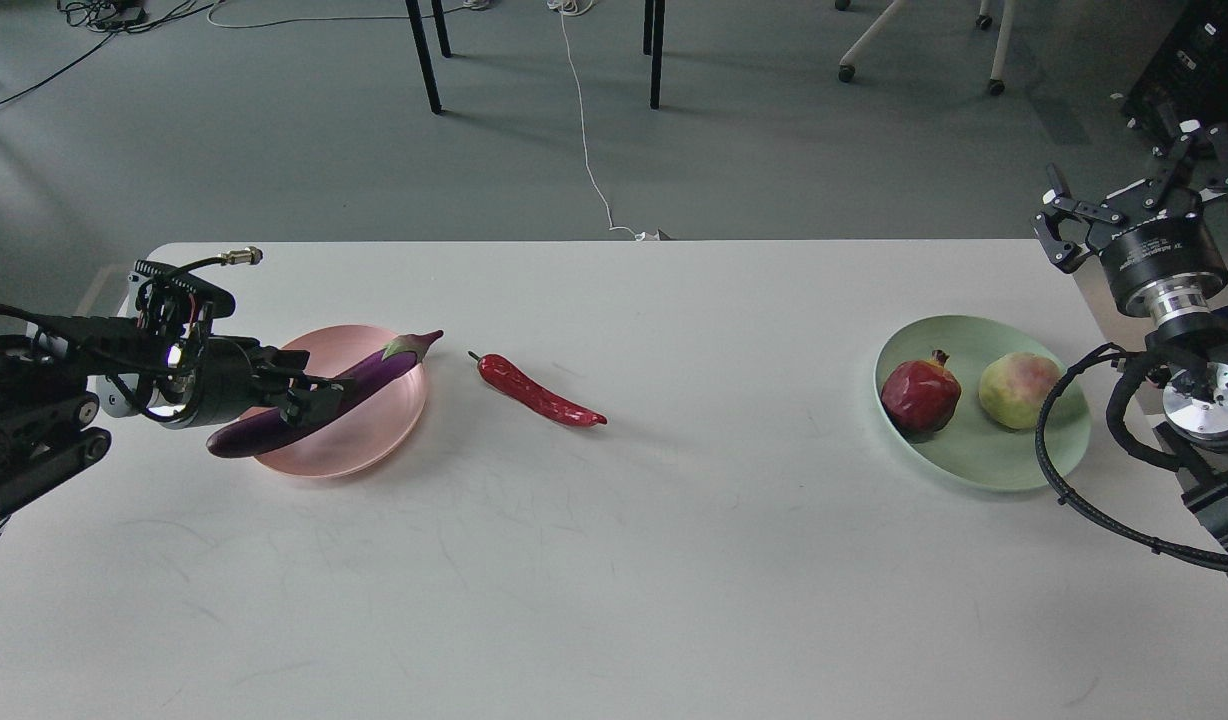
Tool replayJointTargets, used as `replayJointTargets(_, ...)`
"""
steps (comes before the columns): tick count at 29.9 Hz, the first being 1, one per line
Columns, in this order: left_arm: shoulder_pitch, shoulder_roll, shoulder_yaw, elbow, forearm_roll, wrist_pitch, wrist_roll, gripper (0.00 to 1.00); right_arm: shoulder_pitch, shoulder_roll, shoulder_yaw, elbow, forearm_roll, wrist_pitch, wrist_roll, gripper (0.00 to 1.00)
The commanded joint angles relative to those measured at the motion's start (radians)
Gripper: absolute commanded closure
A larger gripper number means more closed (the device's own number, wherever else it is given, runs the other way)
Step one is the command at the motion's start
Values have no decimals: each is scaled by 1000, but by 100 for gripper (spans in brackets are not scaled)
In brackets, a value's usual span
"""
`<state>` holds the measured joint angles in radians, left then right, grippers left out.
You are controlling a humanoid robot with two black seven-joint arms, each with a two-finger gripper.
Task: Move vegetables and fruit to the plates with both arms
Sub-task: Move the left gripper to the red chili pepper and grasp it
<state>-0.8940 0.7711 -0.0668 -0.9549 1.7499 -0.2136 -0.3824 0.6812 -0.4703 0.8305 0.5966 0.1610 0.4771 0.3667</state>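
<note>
My left gripper [309,396] is opening around the middle of the purple eggplant [376,365]. The eggplant lies slanted low across the pink plate [379,440], its cap over the far right rim and its tail past the left rim. The red chili [536,392] lies on the table just right of the pink plate. The pomegranate [920,395] and the yellow-green fruit [1018,389] sit side by side on the mint green plate [984,465] at the right. My right gripper [1139,190] is open and empty, raised beyond the green plate by the table's far right corner.
The white table [614,560] spans the view. Its far edge runs behind both plates. A looped black cable [1049,440] of my right arm hangs over the green plate's right rim. Chair legs and a white cord are on the floor beyond.
</note>
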Motion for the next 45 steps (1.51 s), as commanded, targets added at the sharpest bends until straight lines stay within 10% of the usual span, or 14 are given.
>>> replayJointTargets(1, -25, 2, -11, -12, -3, 0, 2, 17, -2, 1, -1, 2, 0, 2, 0, 2)
replayJointTargets(18, -232, -337, 166, -105, 432, 46, -38, 21, -23, -37, 2, 5, 2, 3, 1, 2)
replayJointTargets(45, -226, -625, 361, 389, 432, 275, -61, 28, -25, -22, 2, 5, 2, 5, 15, 2)
